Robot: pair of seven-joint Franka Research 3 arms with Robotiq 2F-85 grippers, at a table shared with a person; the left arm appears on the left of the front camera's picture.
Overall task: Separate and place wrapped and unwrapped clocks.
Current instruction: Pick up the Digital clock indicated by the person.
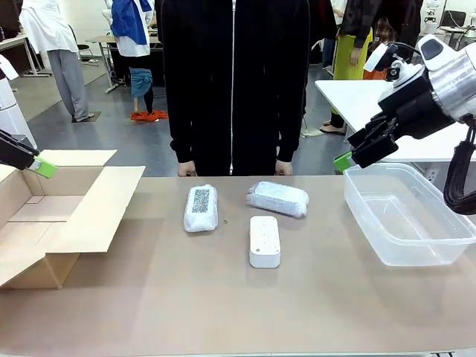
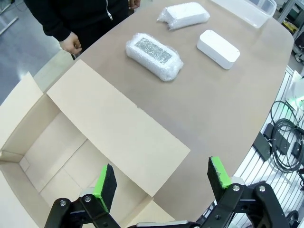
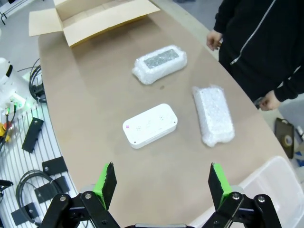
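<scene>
Two wrapped clocks lie mid-table: one with a dark speckled patch, and a plain whitish bundle to its right. The unwrapped clock, a bare smooth white block with small dots, sits in front of them. My left gripper hangs open above the cardboard box. My right gripper is open above the clear plastic bin, holding nothing.
A person in a black jacket stands at the far edge, hands near the table rim. The box flaps spread over the table's left part. Cables and brackets lie below the table edge.
</scene>
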